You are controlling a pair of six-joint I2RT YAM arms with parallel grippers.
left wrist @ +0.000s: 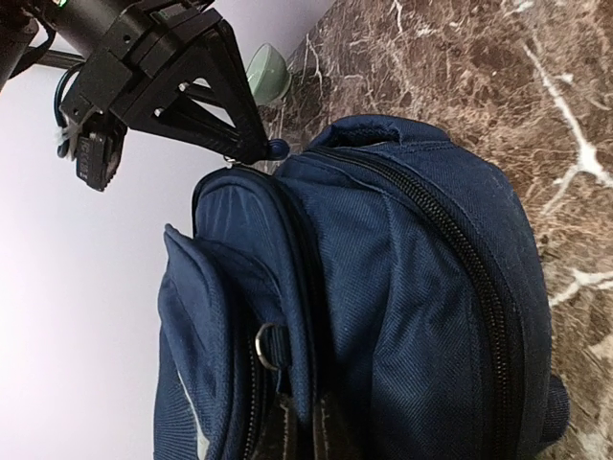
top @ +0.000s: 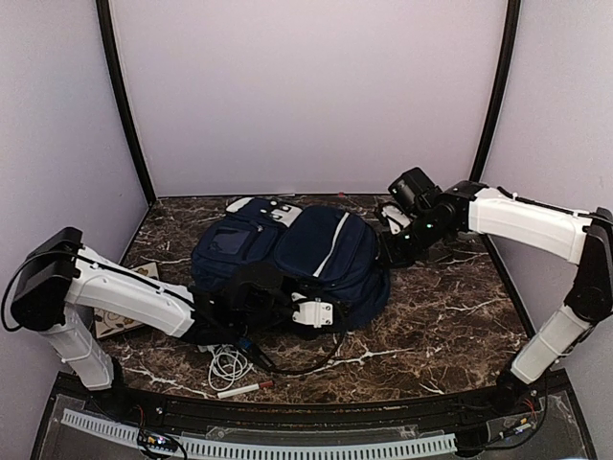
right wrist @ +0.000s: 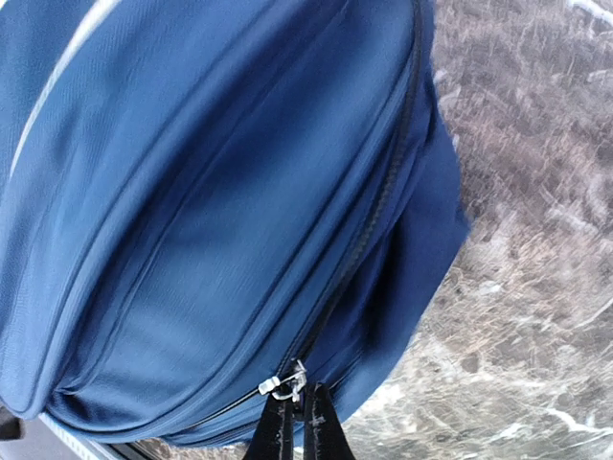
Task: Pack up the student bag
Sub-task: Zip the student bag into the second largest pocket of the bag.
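The student bag (top: 306, 251), a big navy backpack with a white stripe, lies flat in the middle of the marble table. At the bag's near edge my left gripper (top: 335, 307) is shut. In the left wrist view its dark fingers (left wrist: 285, 433) pinch a fold of navy fabric just below a metal D-ring (left wrist: 267, 345). At the bag's right end my right gripper (top: 391, 251) is shut too. The right wrist view shows that gripper (right wrist: 299, 414) holding the silver zipper pull (right wrist: 290, 383) of the main zipper (right wrist: 374, 220). The same grip appears far off in the left wrist view (left wrist: 251, 146).
A coiled white cable (top: 228, 362) and a red-and-white pen (top: 239, 388) lie in front of the bag near the table's front edge. A flat wooden board (top: 129, 309) sits under the left arm. A pale green bowl rests beyond my right gripper.
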